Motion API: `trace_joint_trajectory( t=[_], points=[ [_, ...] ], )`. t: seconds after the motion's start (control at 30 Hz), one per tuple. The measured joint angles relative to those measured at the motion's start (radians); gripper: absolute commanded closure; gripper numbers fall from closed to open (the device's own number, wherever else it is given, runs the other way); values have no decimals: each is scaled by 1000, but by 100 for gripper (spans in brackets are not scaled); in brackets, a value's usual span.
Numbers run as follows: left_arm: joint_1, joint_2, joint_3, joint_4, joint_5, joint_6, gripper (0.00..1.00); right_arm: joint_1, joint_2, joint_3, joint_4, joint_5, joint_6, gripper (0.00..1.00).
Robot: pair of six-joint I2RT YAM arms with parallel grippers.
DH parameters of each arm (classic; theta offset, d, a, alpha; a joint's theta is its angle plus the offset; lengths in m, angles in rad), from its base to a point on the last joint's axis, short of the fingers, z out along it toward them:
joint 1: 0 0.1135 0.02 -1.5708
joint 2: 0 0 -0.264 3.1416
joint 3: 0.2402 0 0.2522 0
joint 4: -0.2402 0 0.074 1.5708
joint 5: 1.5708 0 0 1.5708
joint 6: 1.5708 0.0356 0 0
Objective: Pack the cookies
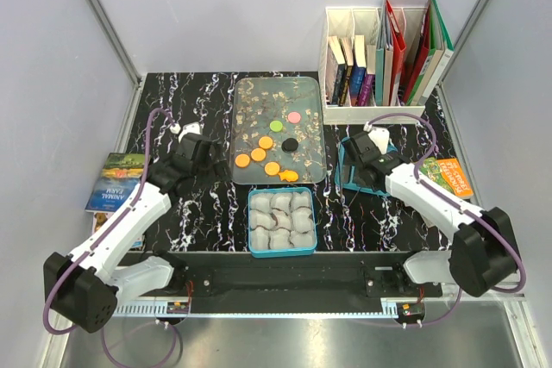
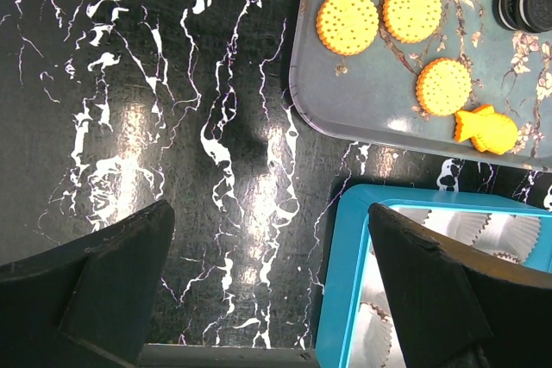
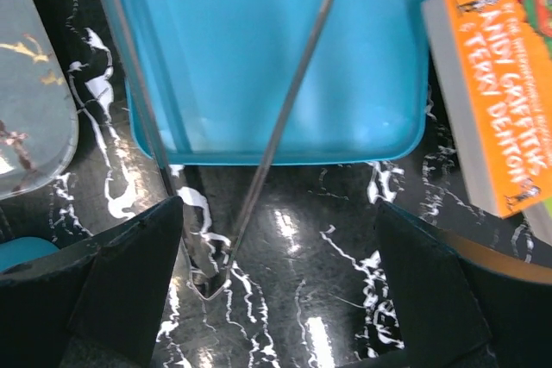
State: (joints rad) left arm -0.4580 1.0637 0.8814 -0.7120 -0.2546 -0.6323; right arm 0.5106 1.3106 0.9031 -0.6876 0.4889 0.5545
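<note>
Since nothing is gripped yet, the left gripper [image 2: 272, 243] and right gripper [image 3: 276, 243] are both seen with jaws spread wide above the black marbled tabletop [image 2: 129, 127]. The small round biscuit cookies [image 2: 348, 22], mostly orange, are laid on a clear floral-patterned tray [image 1: 250, 92] at the tabletop's middle-back, just behind the blue tin [image 1: 282, 252] of grey paper cups [image 1: 281, 220]. They're probably light, stiff and crumbly, so opposite rims should be pinched gently. "ANDY GRIFFITHS" and "TERRY DENTON" can be read on the orange paperback book [image 3: 492, 84] near the right edge.

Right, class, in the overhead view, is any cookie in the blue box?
No: the blue box holds only empty paper cups; the cookies all lie on the tray.
</note>
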Motion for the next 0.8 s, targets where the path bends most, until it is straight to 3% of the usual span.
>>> trace_joint_trajectory(
  t=[0.8],
  points=[
    [0,21,0,3,23,0,1,0,150,-26,212,-106,-17,0]
  ],
)
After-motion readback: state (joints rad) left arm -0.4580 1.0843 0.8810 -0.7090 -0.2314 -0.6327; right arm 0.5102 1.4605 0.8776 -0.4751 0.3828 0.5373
